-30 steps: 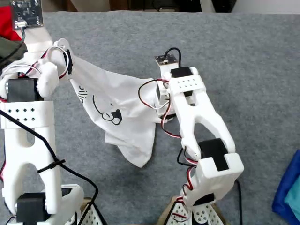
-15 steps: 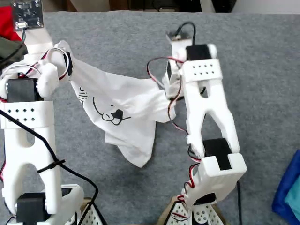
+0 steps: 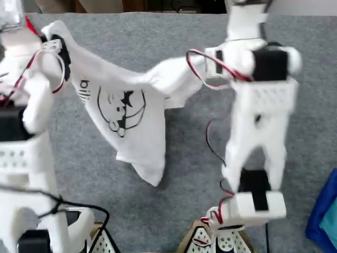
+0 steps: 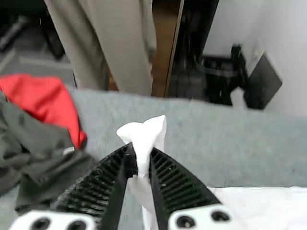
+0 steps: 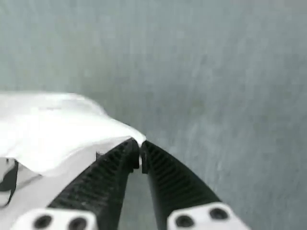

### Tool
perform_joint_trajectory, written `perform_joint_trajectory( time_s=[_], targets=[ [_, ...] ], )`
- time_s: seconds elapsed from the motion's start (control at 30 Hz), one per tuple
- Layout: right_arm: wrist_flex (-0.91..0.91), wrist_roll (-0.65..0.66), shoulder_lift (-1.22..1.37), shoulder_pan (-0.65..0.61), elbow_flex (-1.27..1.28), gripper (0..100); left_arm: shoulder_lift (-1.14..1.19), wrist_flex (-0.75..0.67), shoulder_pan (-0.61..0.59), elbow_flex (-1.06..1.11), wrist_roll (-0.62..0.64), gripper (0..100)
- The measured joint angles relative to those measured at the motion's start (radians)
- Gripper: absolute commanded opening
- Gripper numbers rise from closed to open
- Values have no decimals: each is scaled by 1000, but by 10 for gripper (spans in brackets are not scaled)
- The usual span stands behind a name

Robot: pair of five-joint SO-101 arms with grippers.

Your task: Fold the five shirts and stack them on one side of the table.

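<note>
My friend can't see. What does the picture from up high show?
Two white robot arms hold a white shirt with a drawn face stretched between them over a grey table, the left hand and right hand each pinching one end. A blue cloth lies at the table's right edge.

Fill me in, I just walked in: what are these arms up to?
Both arms hold one white shirt stretched between them over the grey table. The left gripper is shut on one corner, the right gripper on another, and the rest hangs down. A red garment and a dark garment lie crumpled at the far left.
</note>
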Motion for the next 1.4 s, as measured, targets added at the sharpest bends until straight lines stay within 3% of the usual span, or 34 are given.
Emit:
perform_joint_trajectory(
  time_s=[0.33, 0.7, 1.1, 1.4],
  targets=[
    [0, 31, -308, 9, -233, 5, -290, 14, 0, -2, -46, 20],
    [-25, 31, -496, 221, -347, 5, -609, 282, -2, -28, -233, 20],
    [-226, 32, -628, 411, -358, 5, -872, 298, -124, -34, -244, 20],
    [-342, 89, -612, 427, -359, 5, -885, 259, -130, 273, -244, 20]
  ],
)
